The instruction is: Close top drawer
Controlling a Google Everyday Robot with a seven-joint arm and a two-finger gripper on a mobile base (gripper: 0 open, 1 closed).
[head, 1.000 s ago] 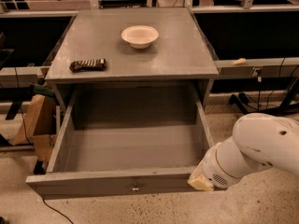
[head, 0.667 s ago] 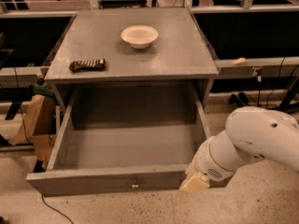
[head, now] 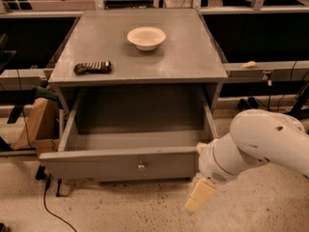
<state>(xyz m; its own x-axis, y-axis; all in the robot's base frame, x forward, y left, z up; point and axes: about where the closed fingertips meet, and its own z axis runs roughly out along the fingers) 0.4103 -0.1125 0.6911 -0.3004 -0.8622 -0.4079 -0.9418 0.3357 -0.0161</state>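
The top drawer (head: 96, 166) of the grey cabinet stands pulled out toward me, and its deep box is empty. Its flat grey front panel has a small round metal knob (head: 141, 166) at the centre. My gripper (head: 200, 195) hangs at the end of the white arm (head: 260, 144), just off the drawer's front right corner. It is level with the panel, with one finger reaching below its lower edge, and points down at the floor. I cannot tell whether it touches the panel.
On the cabinet top (head: 188, 62) stand a white bowl (head: 146, 36) and a dark snack packet (head: 92, 67). A cardboard box (head: 36, 122) leans at the cabinet's left. A black cable (head: 48, 208) trails on the speckled floor. Desks and rails run behind.
The drawer front has moved back toward the cabinet, so the drawer sticks out less. My gripper has barely moved.
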